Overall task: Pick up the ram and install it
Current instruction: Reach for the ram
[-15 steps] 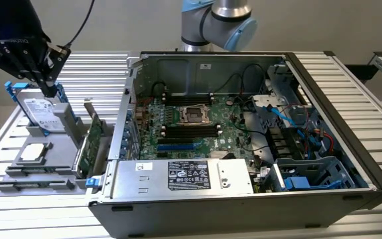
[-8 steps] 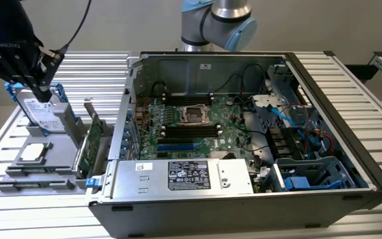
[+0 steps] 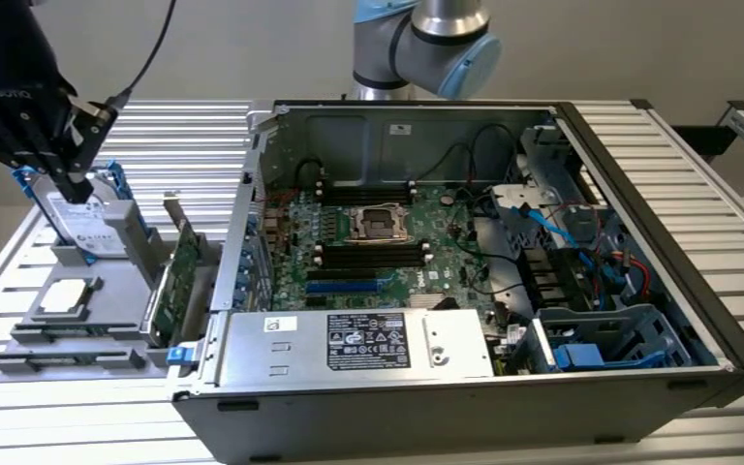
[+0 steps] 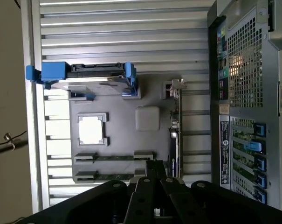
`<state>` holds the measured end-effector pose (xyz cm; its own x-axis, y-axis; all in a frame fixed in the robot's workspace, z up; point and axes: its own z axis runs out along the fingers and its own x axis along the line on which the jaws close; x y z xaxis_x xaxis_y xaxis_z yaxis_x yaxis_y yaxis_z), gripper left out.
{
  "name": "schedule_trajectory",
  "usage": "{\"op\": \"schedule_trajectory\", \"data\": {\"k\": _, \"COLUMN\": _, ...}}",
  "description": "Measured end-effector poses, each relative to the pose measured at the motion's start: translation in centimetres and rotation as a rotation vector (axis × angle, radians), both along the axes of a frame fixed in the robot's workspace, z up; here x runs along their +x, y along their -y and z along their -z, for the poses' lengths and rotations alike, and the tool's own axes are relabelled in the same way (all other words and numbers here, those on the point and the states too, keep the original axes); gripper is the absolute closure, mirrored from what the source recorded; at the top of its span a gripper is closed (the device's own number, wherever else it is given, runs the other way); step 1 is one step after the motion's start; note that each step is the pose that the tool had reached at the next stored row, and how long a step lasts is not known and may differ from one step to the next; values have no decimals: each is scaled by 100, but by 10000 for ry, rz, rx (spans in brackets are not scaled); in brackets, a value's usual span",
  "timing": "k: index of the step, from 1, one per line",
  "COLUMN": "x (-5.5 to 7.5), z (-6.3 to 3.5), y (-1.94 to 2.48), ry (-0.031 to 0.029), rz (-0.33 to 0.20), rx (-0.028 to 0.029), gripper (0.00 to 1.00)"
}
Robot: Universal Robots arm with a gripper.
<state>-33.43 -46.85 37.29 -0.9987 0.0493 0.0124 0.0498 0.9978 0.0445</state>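
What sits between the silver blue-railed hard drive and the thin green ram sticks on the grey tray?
A square silver processor chip lies between the hard drive and ram sticks; exterior and wrist views both show it.

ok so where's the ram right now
The ram sits in the front holders of the grey tray at the exterior view's left, just in front of the square silver chip, outside the open computer case.

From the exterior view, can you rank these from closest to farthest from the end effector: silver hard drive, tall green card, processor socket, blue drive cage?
1. silver hard drive, just below the end effector.
2. tall green card, just outside the case.
3. processor socket, middle of the motherboard.
4. blue drive cage, at the exterior view's right.
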Motion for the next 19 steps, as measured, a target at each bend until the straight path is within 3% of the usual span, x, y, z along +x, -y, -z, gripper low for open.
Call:
{"op": "schedule_trajectory", "data": {"k": 4, "x": -18, "z": 8, "y": 22, "ry": -34, "rz": -119, "rx": -1, "gripper": 89}}
{"op": "schedule_trajectory", "data": {"k": 19, "x": -134, "z": 30, "y": 125, "ry": -35, "rz": -650, "rx": -2, "gripper": 89}}
